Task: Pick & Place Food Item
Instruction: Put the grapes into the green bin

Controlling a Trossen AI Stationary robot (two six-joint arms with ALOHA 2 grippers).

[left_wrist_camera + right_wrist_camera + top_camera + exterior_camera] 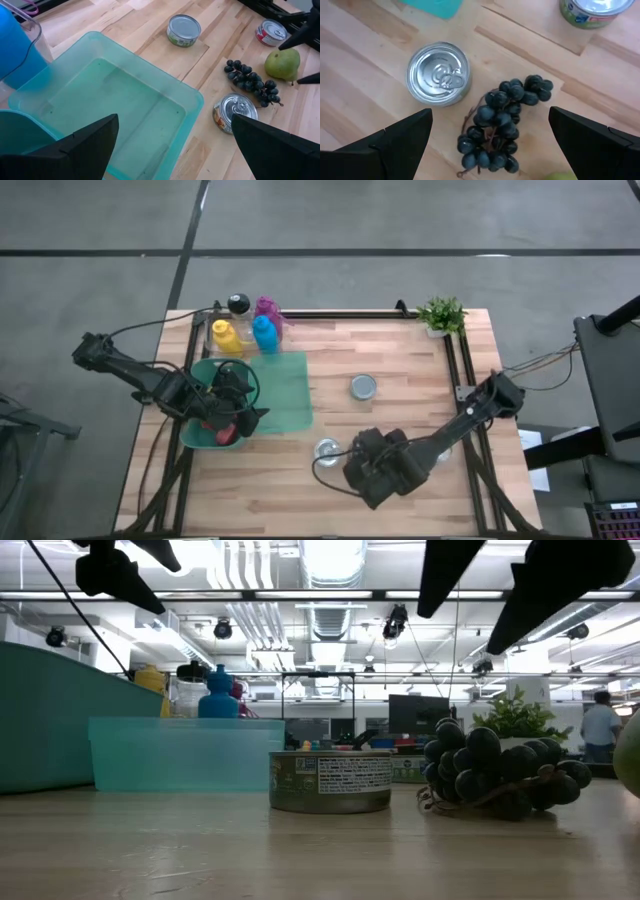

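While our right gripper (490, 145) hangs released over the grapes (502, 122), we fear clipping the neighbouring can (438, 73); left gripper (172, 145) released above the tub (120, 110).

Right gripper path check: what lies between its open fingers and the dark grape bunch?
Nothing. The right gripper hangs over the dark grape bunch; right wrist view shows no obstacle.

table (365, 60): matt wood | can (438, 73): shiny metal | bin (125, 105): translucent plastic
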